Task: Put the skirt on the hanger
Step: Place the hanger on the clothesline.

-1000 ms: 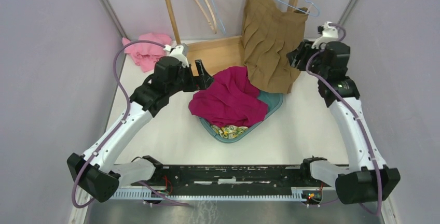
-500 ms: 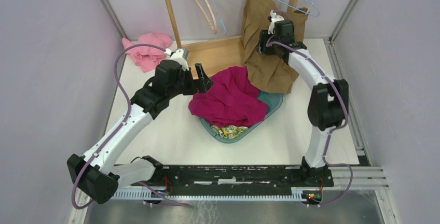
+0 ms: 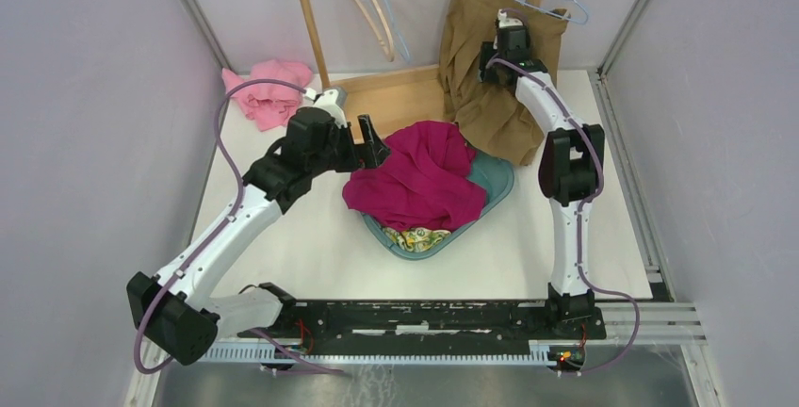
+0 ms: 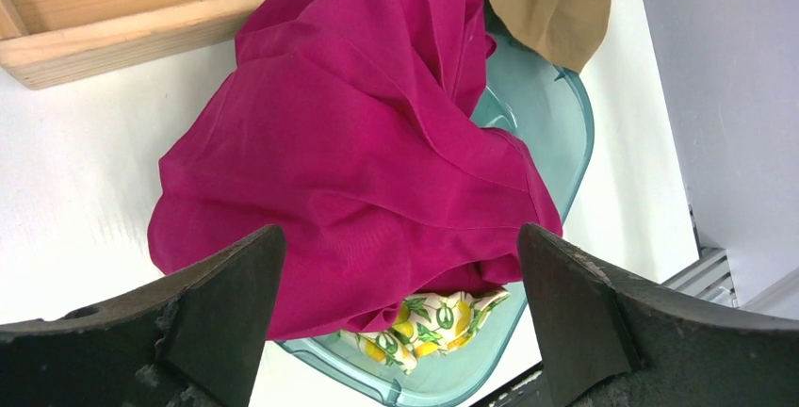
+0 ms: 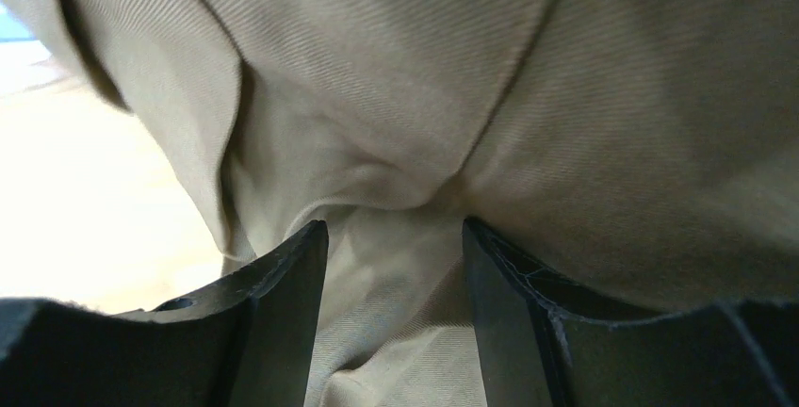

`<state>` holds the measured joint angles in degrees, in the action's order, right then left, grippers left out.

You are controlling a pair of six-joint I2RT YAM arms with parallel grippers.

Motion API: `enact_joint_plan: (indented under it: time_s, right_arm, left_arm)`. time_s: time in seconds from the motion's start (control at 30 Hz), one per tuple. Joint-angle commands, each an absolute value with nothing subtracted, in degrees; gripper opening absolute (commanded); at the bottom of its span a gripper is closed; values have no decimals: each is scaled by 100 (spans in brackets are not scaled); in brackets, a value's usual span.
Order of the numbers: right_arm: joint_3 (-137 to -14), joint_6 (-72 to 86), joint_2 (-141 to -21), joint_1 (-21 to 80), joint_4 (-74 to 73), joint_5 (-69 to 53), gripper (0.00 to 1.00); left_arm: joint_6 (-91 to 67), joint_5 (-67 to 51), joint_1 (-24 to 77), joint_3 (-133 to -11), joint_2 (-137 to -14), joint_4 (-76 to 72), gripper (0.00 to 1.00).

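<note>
top external: over the back of the worktop (image 3: 311,237) hangs one tan skirt (image 3: 490,96) beside one blue hanger (image 3: 582,17), right gripper (image 5: 396,237) part open against its folds; one magenta cloth (image 3: 415,176) fills one basin (image 3: 497,181); left gripper (image 3: 372,143) spread wide beside it.

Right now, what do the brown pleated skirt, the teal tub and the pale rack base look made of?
The brown pleated skirt looks like matt woven cloth, perhaps twill: fine diagonal ribs show close up. The teal tub is probably plastic, being smooth, slightly translucent and glossy. The pale rack base appears to be bare wood with visible grain lines.
</note>
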<state>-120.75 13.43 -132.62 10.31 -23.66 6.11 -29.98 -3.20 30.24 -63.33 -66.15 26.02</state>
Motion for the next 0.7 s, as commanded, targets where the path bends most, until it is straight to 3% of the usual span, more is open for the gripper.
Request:
enact_joint_plan:
  time_s: [0.0, 0.43, 0.67]
  right_arm:
    - [-12426, 1446, -13352, 765, -1679, 1320, 61]
    - [-13071, 1540, -13386, 621, -971, 1256, 61]
    - [-11670, 1954, -12238, 661, -745, -259, 61]
  left_arm:
    - [-3155, -445, 3010, -6337, -6707, 2291, 100]
    - [-3076, -396, 3007, -6394, -6765, 2426, 99]
    - [-3102, -370, 3006, -6350, -6669, 2431, 99]
